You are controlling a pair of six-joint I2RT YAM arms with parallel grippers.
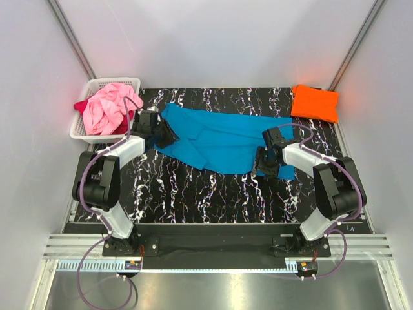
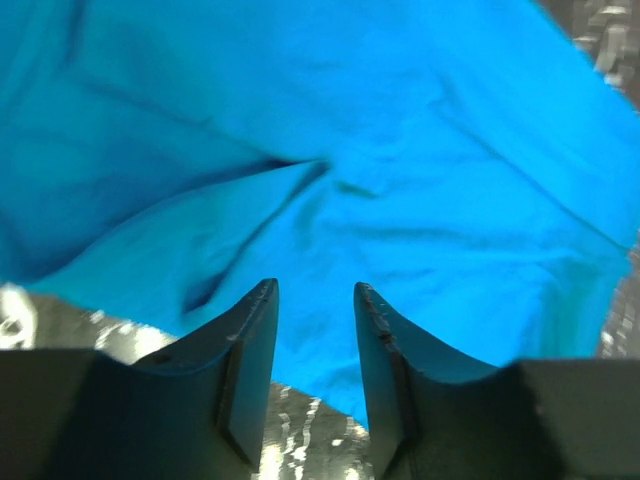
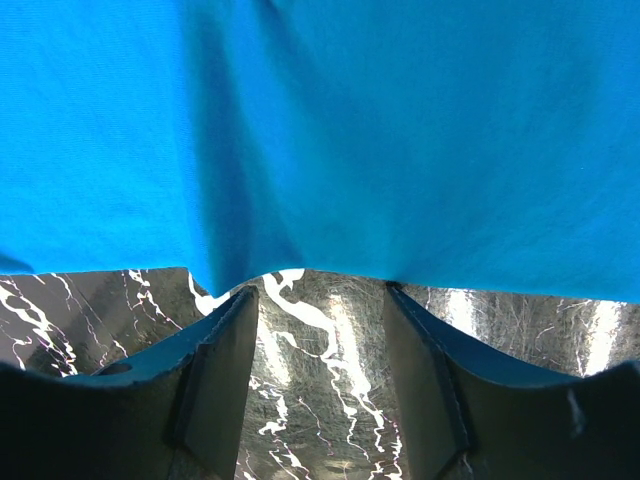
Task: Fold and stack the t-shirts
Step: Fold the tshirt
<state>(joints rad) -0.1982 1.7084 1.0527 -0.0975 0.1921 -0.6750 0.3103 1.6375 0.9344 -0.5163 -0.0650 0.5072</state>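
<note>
Turquoise dominates the top view: the turquoise soft cloth t-shirt [image 1: 219, 139] lies spread and partly doubled across the middle of the black white-veined counter [image 1: 193, 194]. A folded bright orange t-shirt [image 1: 315, 103] sits at the far right corner. A crumpled light pink t-shirt [image 1: 106, 110] and a dark red t-shirt [image 1: 80, 105] fill the white plastic lattice basket [image 1: 97, 82] at far left. The left claw [image 1: 169, 134] is at the shirt's left end, the right claw [image 1: 262, 166] at its near edge.

From the left wrist, the left claw [image 2: 312, 330] stands apart over rumpled turquoise cloth, gripping nothing.

From the right wrist, the right claw [image 3: 320, 330] is likewise spread, with its tips at the hem and bare counter between them.

The step looks like seizing both edges for the next fold. Each claw should pinch the hem cleanly, both should close together, and they should lift level so the fold lands square. No brand, label or writing is readable.
</note>
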